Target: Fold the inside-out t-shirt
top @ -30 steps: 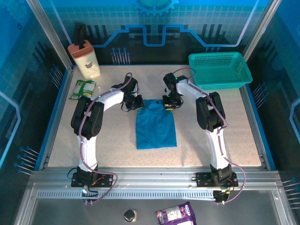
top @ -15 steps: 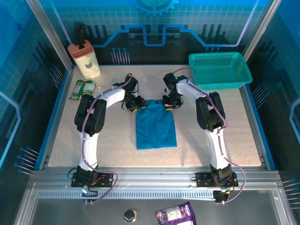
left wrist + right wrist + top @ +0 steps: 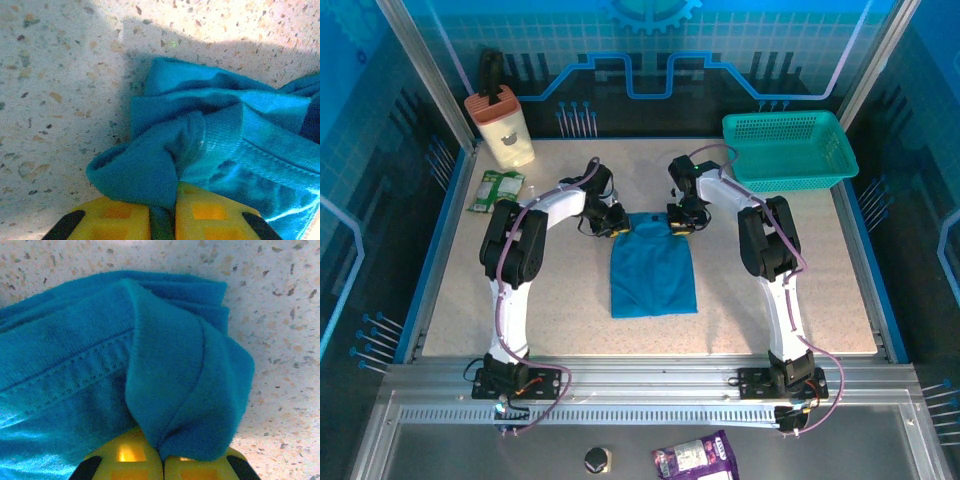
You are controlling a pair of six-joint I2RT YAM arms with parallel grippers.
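Observation:
The inside-out t-shirt point(image 3: 652, 265) lies mid-table as a folded blue rectangle, long side running front to back. My left gripper point(image 3: 613, 229) is at its far left corner, shut on a bunched fold of the blue cloth point(image 3: 150, 170) between the yellow fingers point(image 3: 115, 220). My right gripper point(image 3: 678, 227) is at the far right corner, its yellow fingers point(image 3: 127, 460) pinched together on a rounded fold of the shirt point(image 3: 185, 405). Both corners are lifted slightly off the speckled tabletop.
A teal mesh basket point(image 3: 788, 150) stands at the back right. At the back left are a cream canister with an orange lid point(image 3: 504, 127) and a green packet point(image 3: 497, 190). Bare table point(image 3: 550, 310) lies on both sides of the shirt.
The left gripper opened, shifted slightly right onto the shirt's far left corner and closed on it again. The right gripper stayed shut on its corner.

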